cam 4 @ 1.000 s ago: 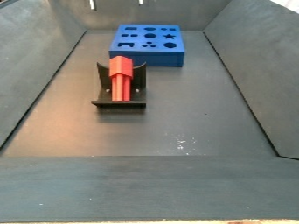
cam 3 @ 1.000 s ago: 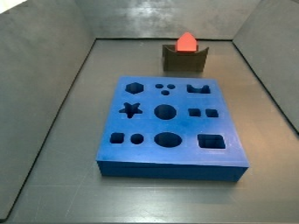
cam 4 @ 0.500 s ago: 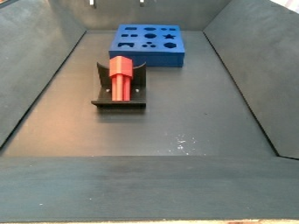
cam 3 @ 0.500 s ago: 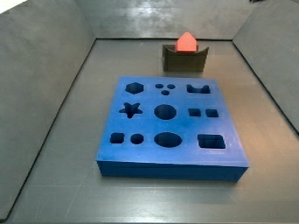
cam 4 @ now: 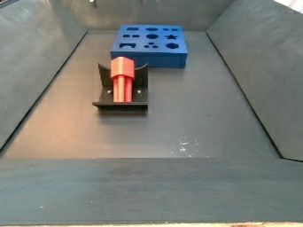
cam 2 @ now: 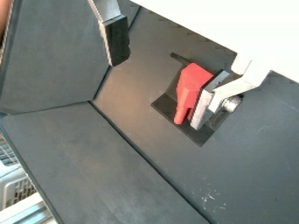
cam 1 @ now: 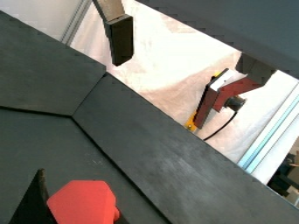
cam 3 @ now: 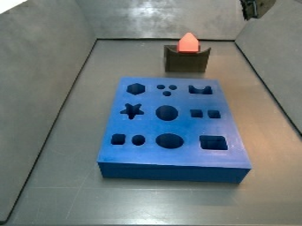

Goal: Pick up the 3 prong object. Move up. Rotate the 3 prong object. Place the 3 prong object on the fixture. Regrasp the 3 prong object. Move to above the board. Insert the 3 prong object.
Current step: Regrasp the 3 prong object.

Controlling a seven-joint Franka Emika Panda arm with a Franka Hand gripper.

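Pincer (cam 2: 170,61) spread, empty, above 3 prong object (cam 2: 187,92) on fixture (cam 4: 120,96); arm mostly cropped.

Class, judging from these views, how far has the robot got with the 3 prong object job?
Done: the 3 prong object rests on the fixture. In hand: the gripper hangs open and empty above the fixture, ready to regrasp. Left: regrasp, move above the board, insert.

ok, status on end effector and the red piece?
End effector open, empty, well above the floor. 3 prong object resting on the fixture. Board unoccupied, nothing in the way.
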